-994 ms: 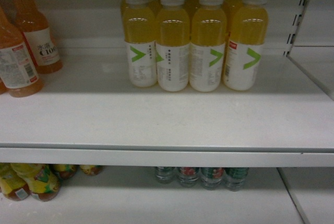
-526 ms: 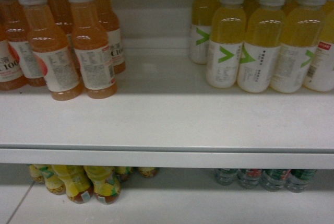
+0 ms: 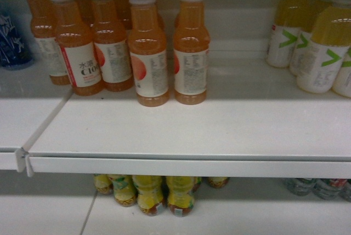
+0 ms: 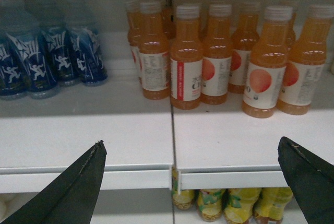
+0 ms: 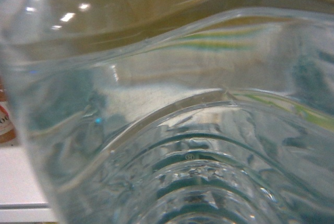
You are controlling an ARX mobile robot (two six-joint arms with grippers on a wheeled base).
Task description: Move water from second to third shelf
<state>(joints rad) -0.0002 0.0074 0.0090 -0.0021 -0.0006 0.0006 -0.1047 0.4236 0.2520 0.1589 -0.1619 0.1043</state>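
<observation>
In the head view, orange drink bottles stood on the white shelf beside yellow drink bottles cut off at the right edge, while only the dim bases of water bottles showed on the shelf below, beside yellow-labelled bottles. In the left wrist view, the left tool hung level before the shelf edge, fingers spread wide and empty, facing orange drink bottles. The right wrist view was filled by the clear ribbed water pressed against the lens; the right tool itself was hidden, so its grip could not be told.
</observation>
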